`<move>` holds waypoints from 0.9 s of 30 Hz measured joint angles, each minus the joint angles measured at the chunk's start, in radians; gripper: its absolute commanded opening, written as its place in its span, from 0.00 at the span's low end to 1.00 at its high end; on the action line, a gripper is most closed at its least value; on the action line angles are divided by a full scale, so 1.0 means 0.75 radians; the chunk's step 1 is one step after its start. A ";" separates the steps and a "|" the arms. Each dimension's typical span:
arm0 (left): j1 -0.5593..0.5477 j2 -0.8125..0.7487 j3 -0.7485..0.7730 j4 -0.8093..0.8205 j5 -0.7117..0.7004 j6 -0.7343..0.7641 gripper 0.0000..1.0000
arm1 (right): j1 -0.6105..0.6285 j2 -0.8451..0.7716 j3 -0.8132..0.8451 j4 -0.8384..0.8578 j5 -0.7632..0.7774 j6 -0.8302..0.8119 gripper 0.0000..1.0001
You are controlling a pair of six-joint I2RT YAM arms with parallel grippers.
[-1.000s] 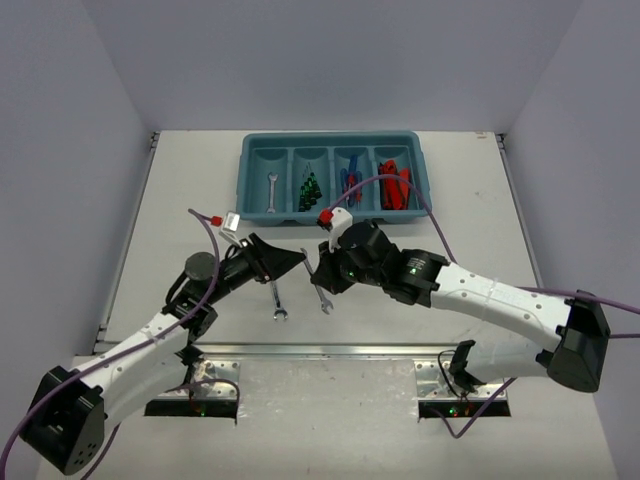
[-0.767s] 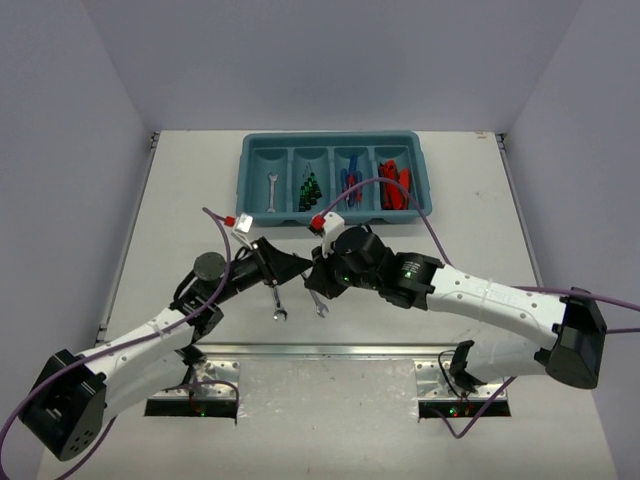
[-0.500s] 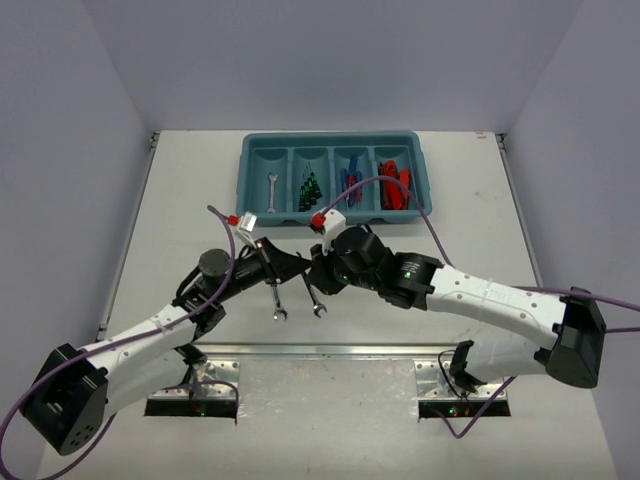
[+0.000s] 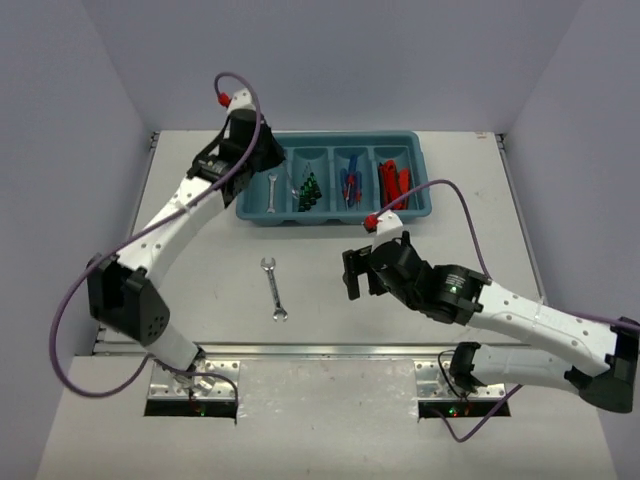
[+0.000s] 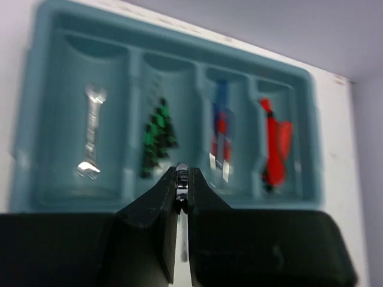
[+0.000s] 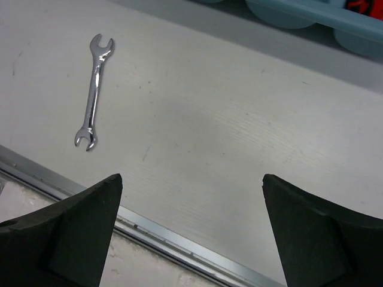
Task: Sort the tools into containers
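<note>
A: Left wrist view, where's the thin silver metal wrench (image 5: 181, 185)?
B: Pinched edge-on in the left claw (image 5: 182, 172), above the teal-blue plastic four-compartment tray (image 5: 134, 107); a second silver wrench (image 5: 91, 134) lies in its leftmost compartment.
A: And the right claw (image 6: 191, 179)?
B: Spread wide, holding nothing, over the white desk (image 6: 239, 119), near a third silver wrench (image 6: 94, 89).

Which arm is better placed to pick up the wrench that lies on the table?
Right. The right gripper is open near the table wrench; the left gripper is over the tray, shut on a second wrench.
</note>
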State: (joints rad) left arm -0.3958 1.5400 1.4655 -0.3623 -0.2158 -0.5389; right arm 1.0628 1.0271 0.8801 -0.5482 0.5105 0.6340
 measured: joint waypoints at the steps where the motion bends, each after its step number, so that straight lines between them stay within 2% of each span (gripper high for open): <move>1: 0.035 0.101 0.118 -0.069 -0.052 0.042 0.00 | 0.000 -0.055 -0.019 -0.019 0.014 0.002 0.99; 6: 0.153 0.607 0.606 -0.345 -0.200 0.216 0.00 | -0.001 -0.305 -0.118 -0.086 0.035 -0.008 0.99; 7: 0.163 0.692 0.677 -0.369 -0.214 0.240 0.05 | -0.001 -0.341 -0.130 -0.104 0.038 -0.010 0.99; 9: 0.174 0.830 0.765 -0.423 -0.226 0.285 0.35 | -0.001 -0.407 -0.150 -0.132 0.043 -0.018 0.99; 10: 0.175 0.876 0.793 -0.453 -0.226 0.301 0.47 | -0.001 -0.429 -0.157 -0.142 0.043 -0.021 0.99; 14: 0.171 0.976 0.870 -0.563 -0.192 0.333 0.79 | -0.001 -0.491 -0.174 -0.169 0.040 -0.037 0.99; 16: 0.166 0.962 0.884 -0.602 -0.181 0.328 1.00 | -0.001 -0.490 -0.174 -0.180 0.038 -0.044 0.99; 19: 0.150 0.864 0.857 -0.628 -0.193 0.304 1.00 | -0.001 -0.473 -0.174 -0.191 0.029 -0.046 0.99; 20: 0.138 0.773 0.780 -0.602 -0.216 0.286 1.00 | -0.001 -0.466 -0.174 -0.192 0.024 -0.046 0.99; 25: -0.045 0.019 0.155 -0.529 -0.359 0.117 1.00 | -0.001 -0.451 -0.185 -0.194 0.012 -0.043 0.99; 27: -0.159 -0.249 -0.090 -0.402 -0.394 0.005 1.00 | 0.000 -0.464 -0.195 -0.198 0.029 -0.024 0.99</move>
State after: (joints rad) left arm -0.5148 1.3530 1.3978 -0.6635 -0.5113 -0.5354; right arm 1.0629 0.6792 0.7339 -0.6967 0.5322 0.6156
